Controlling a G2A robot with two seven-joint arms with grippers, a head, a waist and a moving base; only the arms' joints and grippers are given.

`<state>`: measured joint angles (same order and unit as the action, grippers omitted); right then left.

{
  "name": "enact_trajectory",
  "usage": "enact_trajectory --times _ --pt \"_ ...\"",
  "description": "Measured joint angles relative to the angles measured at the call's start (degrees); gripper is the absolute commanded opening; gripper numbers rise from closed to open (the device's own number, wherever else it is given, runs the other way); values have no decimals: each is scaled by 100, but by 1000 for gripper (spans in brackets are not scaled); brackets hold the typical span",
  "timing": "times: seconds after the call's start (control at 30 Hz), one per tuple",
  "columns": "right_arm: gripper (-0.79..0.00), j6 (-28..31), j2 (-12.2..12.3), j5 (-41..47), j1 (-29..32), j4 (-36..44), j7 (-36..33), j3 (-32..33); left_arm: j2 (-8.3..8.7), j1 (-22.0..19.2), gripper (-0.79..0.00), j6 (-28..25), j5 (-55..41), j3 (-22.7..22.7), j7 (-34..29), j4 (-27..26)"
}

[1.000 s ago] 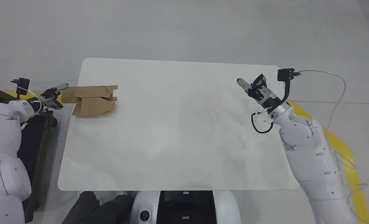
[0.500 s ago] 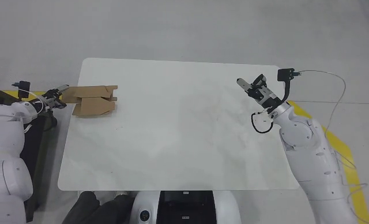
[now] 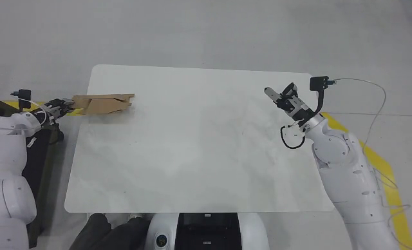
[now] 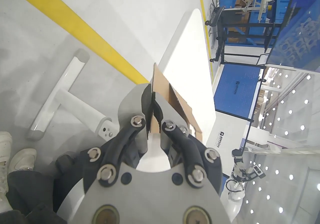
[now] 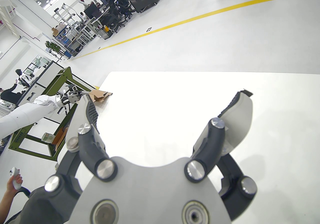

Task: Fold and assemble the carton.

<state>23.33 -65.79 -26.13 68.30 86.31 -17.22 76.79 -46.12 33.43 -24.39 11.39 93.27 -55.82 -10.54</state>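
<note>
A brown flat-folded carton (image 3: 103, 104) stands on edge at the far left side of the white table (image 3: 199, 147), part of it past the table's edge. My left gripper (image 3: 64, 106) is shut on the carton's outer flap. In the left wrist view the carton (image 4: 172, 100) rises edge-on from the shut left gripper (image 4: 152, 107). My right gripper (image 3: 279, 93) hangs open over the table's right edge, nothing in it. The right wrist view has the right gripper (image 5: 166, 106) open above bare table, with the carton (image 5: 100, 95) far across.
A green metal cart (image 5: 53, 100) stands beside the table's left edge, near my left arm. Yellow floor lines (image 4: 72, 25) run past the table. White table legs (image 4: 65, 100) lie below the left gripper.
The carton has been tipped up from lying flat onto its edge and shifted slightly right. My left gripper has closed on its flap. The right arm has kept still.
</note>
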Motion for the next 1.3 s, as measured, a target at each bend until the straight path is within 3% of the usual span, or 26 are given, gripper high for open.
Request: enact_trajectory --times 0.37,0.53,0.73,1.13,1.3 --pt "0 0 0 0 0 0 0 0 239 -42 -785 -615 -929 424 -834 -199" --pt "0 0 0 0 0 0 0 0 268 -92 -785 -819 -1344 528 -1348 -364" --pt "0 0 0 0 0 0 0 0 75 -157 -785 -684 -1753 286 -1727 -991" --pt "0 0 0 0 0 0 0 0 -316 127 -785 -381 -2702 -754 -2028 -2889" --pt "0 0 0 0 0 0 0 0 -456 201 -785 -201 -2970 -1193 -2157 -3404"
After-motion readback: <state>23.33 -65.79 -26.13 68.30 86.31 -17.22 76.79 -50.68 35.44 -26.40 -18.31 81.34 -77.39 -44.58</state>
